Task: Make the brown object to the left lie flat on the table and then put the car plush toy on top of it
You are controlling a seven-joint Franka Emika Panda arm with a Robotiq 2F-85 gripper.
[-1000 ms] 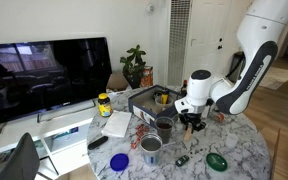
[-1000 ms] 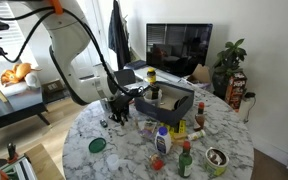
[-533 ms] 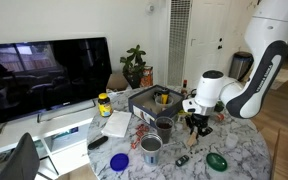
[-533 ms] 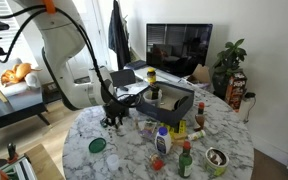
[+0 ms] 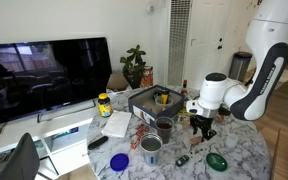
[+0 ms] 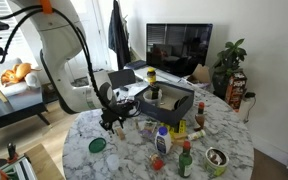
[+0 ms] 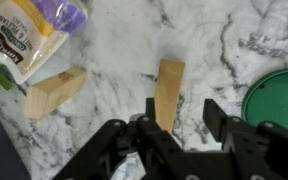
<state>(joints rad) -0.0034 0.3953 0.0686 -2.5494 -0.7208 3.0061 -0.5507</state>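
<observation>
In the wrist view two brown wooden blocks lie on the marble table point(image 7: 114, 40). A long narrow one point(image 7: 169, 85) reaches down between my fingers, close to the left finger. A wedge-shaped one point(image 7: 54, 92) lies apart to its left. My gripper point(image 7: 184, 120) is open, hovering just above the long block and touching nothing. In both exterior views the gripper point(image 5: 202, 128) point(image 6: 112, 122) hangs low over the table near its edge. I cannot make out a car plush toy in any view.
A green lid point(image 7: 279, 95) point(image 5: 216, 160) point(image 6: 97, 145) lies beside the gripper. A printed bag point(image 7: 19, 40) is at upper left. Grey cups point(image 5: 151, 148), a grey box point(image 6: 169, 100) and bottles point(image 6: 162, 140) crowd the table's middle.
The arm has swung away from the grey cups and box toward the table's edge, and the gripper has let go of the long block. It is opening.
</observation>
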